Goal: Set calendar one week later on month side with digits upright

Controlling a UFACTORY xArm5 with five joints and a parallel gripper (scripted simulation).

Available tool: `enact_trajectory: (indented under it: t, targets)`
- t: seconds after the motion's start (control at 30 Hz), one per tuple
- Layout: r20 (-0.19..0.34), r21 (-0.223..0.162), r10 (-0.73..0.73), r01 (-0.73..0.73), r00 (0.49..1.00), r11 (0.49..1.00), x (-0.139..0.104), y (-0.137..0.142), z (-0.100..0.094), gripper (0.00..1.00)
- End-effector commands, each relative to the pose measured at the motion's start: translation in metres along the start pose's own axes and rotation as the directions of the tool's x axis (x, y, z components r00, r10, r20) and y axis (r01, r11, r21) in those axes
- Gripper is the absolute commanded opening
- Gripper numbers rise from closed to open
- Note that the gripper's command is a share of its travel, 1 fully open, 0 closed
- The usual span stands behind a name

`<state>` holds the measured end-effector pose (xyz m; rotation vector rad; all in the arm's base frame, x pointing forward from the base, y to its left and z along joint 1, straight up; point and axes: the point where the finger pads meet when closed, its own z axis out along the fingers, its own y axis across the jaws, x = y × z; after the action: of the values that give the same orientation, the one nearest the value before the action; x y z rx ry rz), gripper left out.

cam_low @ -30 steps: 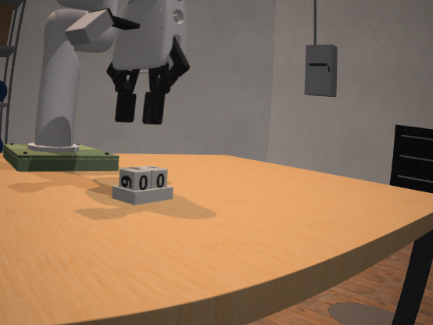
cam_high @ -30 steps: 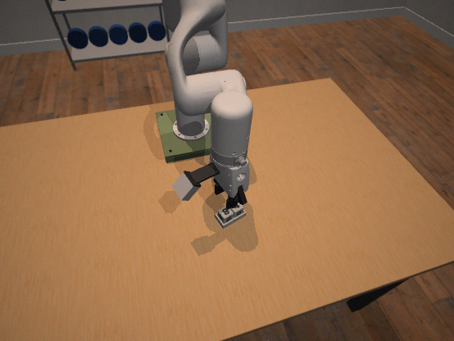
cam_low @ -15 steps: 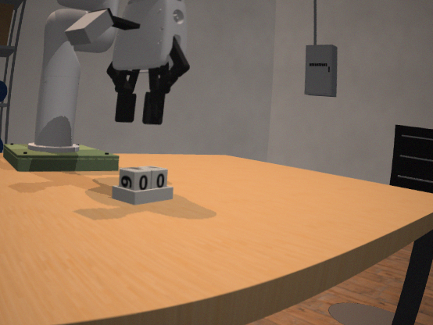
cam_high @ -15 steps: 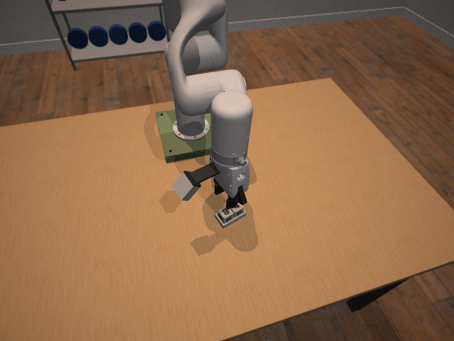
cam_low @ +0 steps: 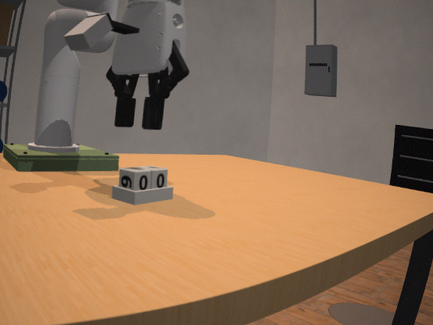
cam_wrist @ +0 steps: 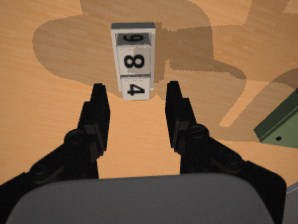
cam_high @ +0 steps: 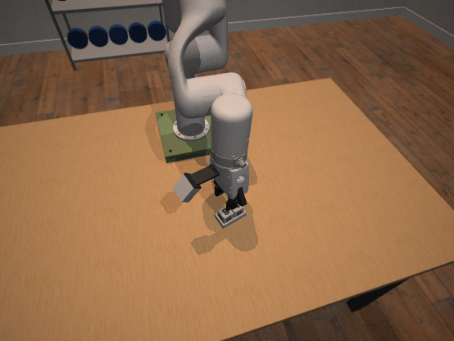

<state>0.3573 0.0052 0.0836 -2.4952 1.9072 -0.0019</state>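
A small grey tray (cam_high: 224, 224) (cam_low: 142, 197) (cam_wrist: 131, 25) lies flat on the table with two white digit cubes side by side in it. In the wrist view the far cube (cam_wrist: 135, 61) shows 8 on top and 9 on its end face, and the near cube (cam_wrist: 135, 90) shows 4 on top. In the exterior view the left cube (cam_low: 132, 180) and the right cube (cam_low: 158, 180) each show 0 on the side facing the camera. No month name shows. My gripper (cam_high: 237, 202) (cam_low: 138, 124) (cam_wrist: 137, 97) hangs well above the cubes, fingers half apart, with nothing between them.
The arm's green base plate (cam_high: 180, 143) (cam_low: 59, 160) (cam_wrist: 280, 125) lies behind the tray. A grey camera box (cam_high: 186, 188) sticks out from the wrist. A shelf with blue discs (cam_high: 119, 34) and a black cabinet (cam_low: 414, 156) stand off the table.
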Motion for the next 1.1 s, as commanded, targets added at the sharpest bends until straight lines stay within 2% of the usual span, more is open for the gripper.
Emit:
enact_trajectory:
  t: [0.0,0.77,1.07]
  targets:
    - [-0.001,0.003,0.000,0.000,1.000,1.000,0.000,-0.001,0.003,0.49]
    - [-0.001,0.003,0.000,0.000,1.000,1.000,0.000,-0.001,0.035,0.49]
    - [-0.001,0.003,0.000,0.000,1.000,1.000,0.000,-0.001,0.041,0.49]
